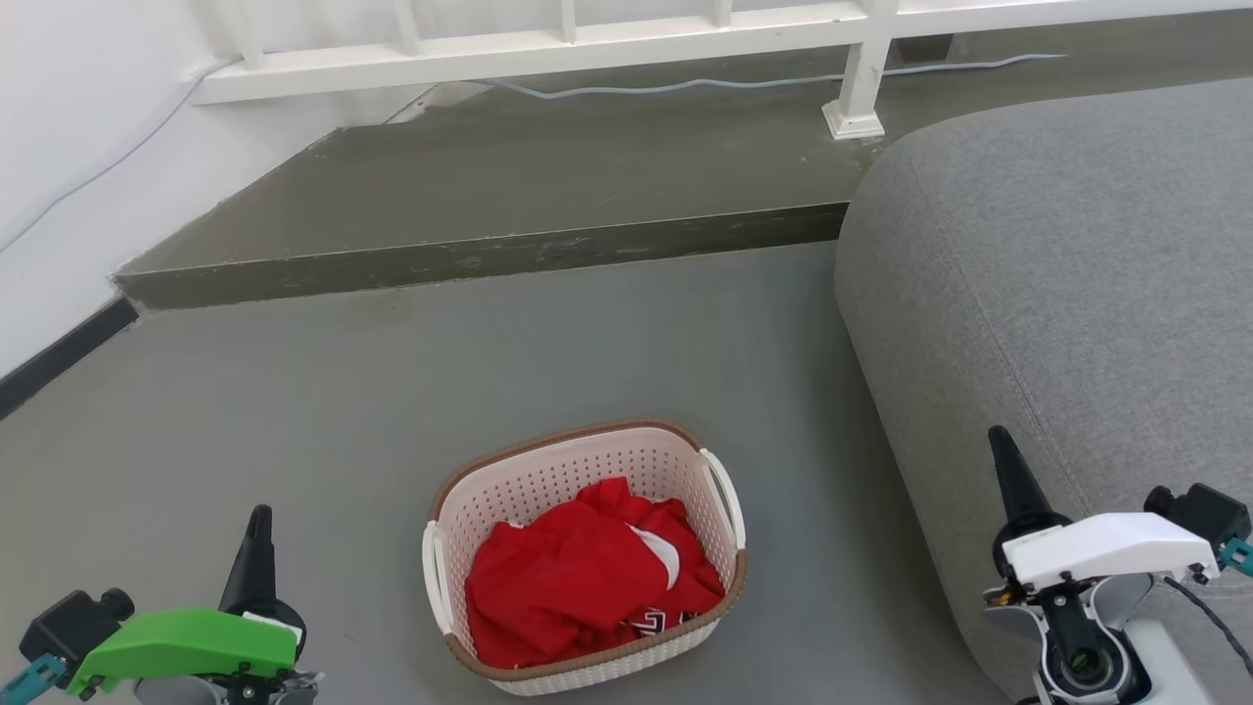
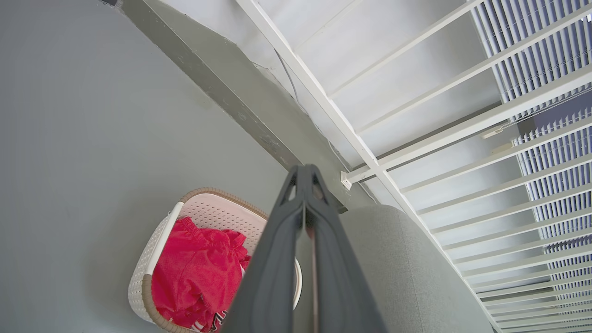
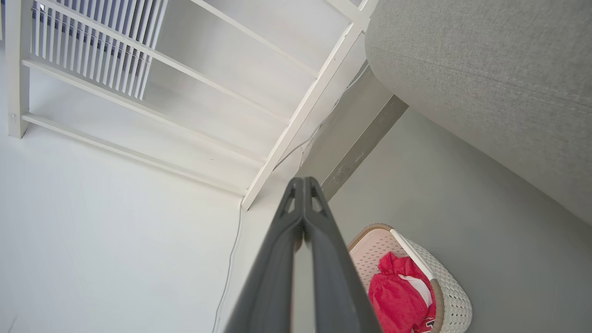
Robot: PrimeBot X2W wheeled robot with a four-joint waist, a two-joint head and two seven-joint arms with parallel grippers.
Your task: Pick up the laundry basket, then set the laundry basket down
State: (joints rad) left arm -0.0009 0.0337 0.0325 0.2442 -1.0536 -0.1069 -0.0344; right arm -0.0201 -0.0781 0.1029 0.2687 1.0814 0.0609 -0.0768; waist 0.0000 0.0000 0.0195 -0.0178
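1. Floor (image 1: 294, 441): grey and smooth-looking. My read is that any sideways nudge would be sending the basket (image 1: 548, 480) sliding.
2. Sofa (image 1: 1057, 294): sitting just right of the basket, with the right claw (image 1: 1003, 460) hovering in front of its edge. A swing on that side would be risking a forearm bump into the cushion.
3. Basket: standing upright on the floor between the two claws, near the sofa, touching neither claw. This is fitting both a basket waiting for a lift and one already put back down, and I can't tell which.
4. Garment (image 1: 578, 578): red, lying bunched inside the basket, heaped toward the near end. The load is looking uneven, so a one-handle carry would be tipping it.
5. Left claw (image 1: 258, 529) and right claw: both clenched, fingers pressed together, gripping nothing, well apart from the basket.
6. Handles (image 1: 725, 494): thin white loops, one on each side. Clenched fingers wouldn't be getting around one, and a shallow pinch would be slipping off.
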